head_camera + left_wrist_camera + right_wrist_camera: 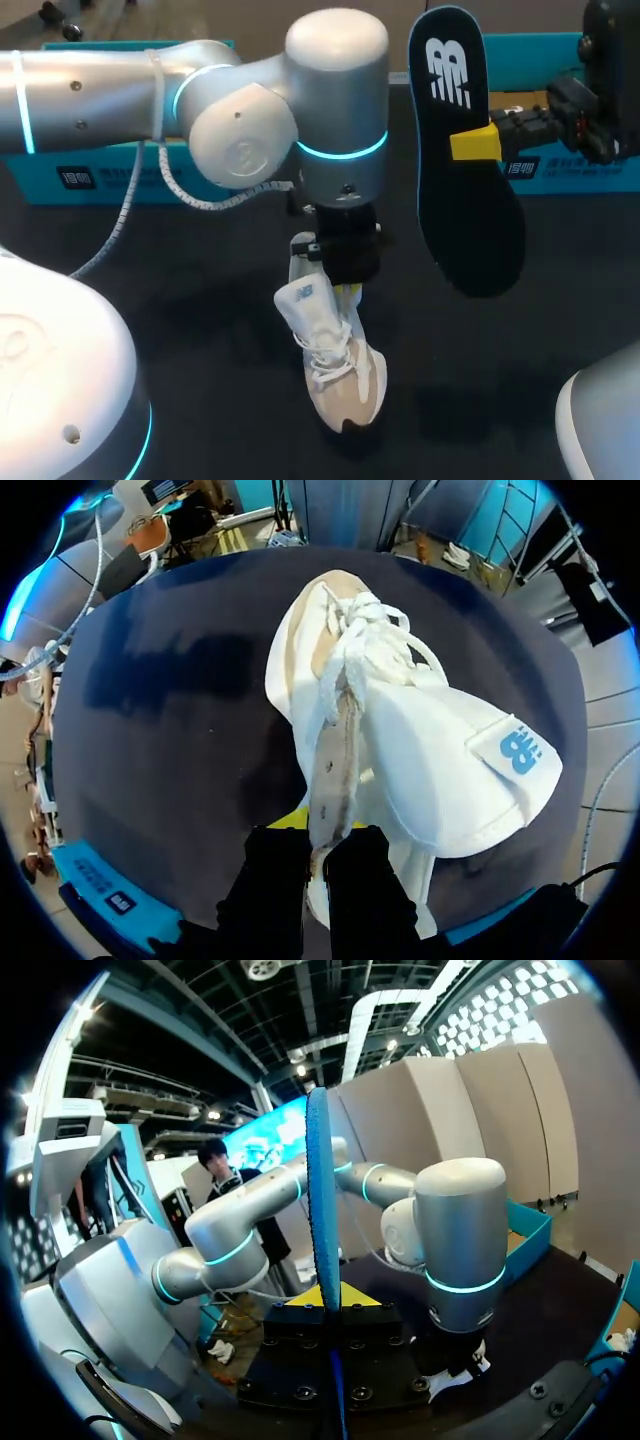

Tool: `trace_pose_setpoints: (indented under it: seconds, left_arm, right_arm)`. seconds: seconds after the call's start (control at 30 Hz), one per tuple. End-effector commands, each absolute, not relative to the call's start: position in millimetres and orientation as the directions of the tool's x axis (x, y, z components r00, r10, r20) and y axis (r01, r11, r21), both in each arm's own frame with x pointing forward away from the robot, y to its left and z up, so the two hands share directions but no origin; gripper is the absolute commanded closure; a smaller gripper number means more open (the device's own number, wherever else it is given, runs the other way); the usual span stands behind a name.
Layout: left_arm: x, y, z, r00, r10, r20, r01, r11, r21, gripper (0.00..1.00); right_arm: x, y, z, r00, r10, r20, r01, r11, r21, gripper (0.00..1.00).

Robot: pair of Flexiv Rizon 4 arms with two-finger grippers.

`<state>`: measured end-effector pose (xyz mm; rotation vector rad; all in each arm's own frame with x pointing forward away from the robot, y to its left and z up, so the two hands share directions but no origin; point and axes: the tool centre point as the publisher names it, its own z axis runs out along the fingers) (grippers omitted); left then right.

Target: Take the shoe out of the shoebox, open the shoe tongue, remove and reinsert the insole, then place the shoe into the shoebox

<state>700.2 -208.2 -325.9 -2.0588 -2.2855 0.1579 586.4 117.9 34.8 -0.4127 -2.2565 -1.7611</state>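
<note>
Shoe (332,352): white woven cloth upper, beige suede-like panels, soft braided laces (365,630). Insole (470,220): matt black fabric face, blue foam edge. Tabletop (200,330): dark, matt, smooth. Left arm (335,60): satin silver metal shell. Shoebox (90,180): teal card, slight sheen.

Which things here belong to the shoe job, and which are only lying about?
Job: white-and-beige lace-up sneaker, held by left gripper; dark foam insole, held by right gripper; teal cardboard shoebox.
Other: black table; white coiled cable.
</note>
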Motion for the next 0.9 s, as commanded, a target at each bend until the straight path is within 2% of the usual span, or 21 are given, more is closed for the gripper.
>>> trace_pose_setpoints:
  seconds: [0.03, 0.9]
  left_arm:
    - [700.7, -222.1, -333.1, -0.095, 0.995, 0.034, 0.984, 0.099, -0.146, 1.0]
    - [680.5, -252.6, -375.6, 0.011, 0.991, 0.133, 0.988, 0.01, -0.156, 1.0]
  right_arm:
    - [590.0, 120.4, 35.8, -0.929, 0.066, 0.365, 0.37, 0.236, 0.899, 1.0]
    - [590.0, 120.4, 35.8, -0.929, 0.066, 0.365, 0.37, 0.236, 0.899, 1.0]
